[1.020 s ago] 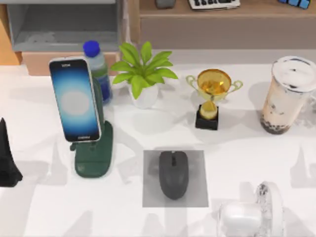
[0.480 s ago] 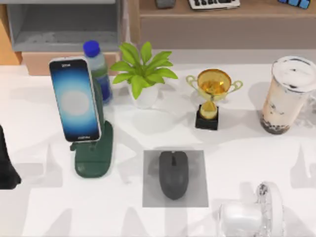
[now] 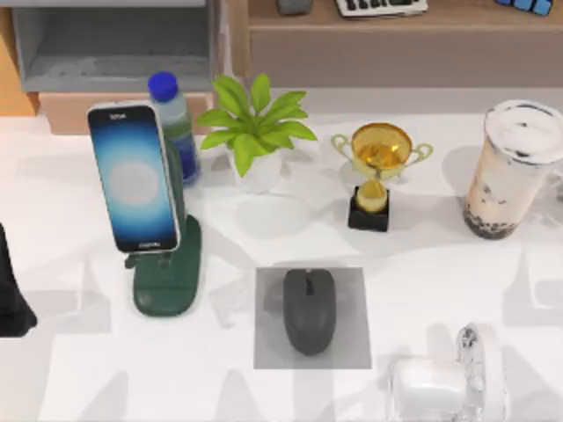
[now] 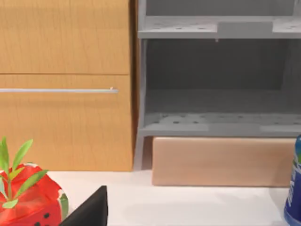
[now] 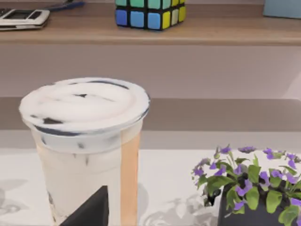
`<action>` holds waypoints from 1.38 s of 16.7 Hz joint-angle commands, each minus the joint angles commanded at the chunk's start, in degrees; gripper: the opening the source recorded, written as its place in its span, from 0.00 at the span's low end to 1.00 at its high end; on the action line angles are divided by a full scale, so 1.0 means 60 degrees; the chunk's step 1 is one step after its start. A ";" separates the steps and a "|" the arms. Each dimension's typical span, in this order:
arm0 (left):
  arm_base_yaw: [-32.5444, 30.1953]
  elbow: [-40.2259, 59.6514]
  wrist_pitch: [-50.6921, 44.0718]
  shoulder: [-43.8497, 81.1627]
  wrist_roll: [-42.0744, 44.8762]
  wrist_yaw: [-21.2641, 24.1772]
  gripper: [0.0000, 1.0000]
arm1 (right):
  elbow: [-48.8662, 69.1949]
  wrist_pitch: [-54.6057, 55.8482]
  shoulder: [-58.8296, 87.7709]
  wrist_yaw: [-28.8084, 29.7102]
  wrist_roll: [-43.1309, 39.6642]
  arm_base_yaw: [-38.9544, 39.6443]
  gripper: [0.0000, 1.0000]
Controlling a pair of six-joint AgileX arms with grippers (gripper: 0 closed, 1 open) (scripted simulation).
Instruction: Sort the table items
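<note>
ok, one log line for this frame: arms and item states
left arm: parked, table's left edge | mouse: on grey pad | smartphone: on green stand | milk-tea cup: upright, far right, ungrasped

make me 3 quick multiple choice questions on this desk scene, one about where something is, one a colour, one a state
1. What does the mouse lie on?
A. grey pad
B. green stand
C. shelf

2. What colour is the water bottle cap?
A. red
B. blue
C. white

3. How is the smartphone set?
A. flat on the table
B. propped on its stand, screen lit
C. face down

Answers:
1 A: the grey pad shows all around the mouse.
2 B: the cap is blue.
3 B: it leans on the green stand, glowing.
</note>
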 joint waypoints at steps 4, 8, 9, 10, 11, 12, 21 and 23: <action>0.0000 0.0000 0.0000 0.0000 0.0000 0.0000 1.00 | 0.0029 0.3016 0.3531 0.1047 0.0032 0.1071 1.00; 0.0000 0.0000 0.0000 0.0000 0.0000 0.0000 1.00 | 0.0566 0.6173 0.7732 0.1900 0.0128 0.1833 1.00; 0.0000 0.0000 0.0000 0.0000 0.0000 0.0000 1.00 | 0.0770 0.6931 0.8797 0.2053 0.0159 0.1954 1.00; 0.0000 0.0000 0.0000 0.0000 0.0000 0.0000 1.00 | 0.0995 0.7662 0.9834 0.2176 0.0192 0.2052 1.00; 0.0000 0.0000 0.0000 0.0000 0.0000 0.0000 1.00 | 0.1236 0.8357 1.0825 0.2270 0.0227 0.2130 1.00; 0.0000 0.0000 0.0000 0.0000 0.0000 0.0000 1.00 | 0.1490 0.9003 1.1753 0.2339 0.0261 0.2193 1.00; 0.0000 0.0000 0.0000 0.0000 0.0000 0.0000 1.00 | 0.3378 1.1869 1.5765 0.2435 0.0407 0.2207 1.00; 0.0000 0.0000 0.0000 0.0000 0.0000 0.0000 1.00 | 0.3378 1.1869 1.5765 0.2435 0.0407 0.2207 1.00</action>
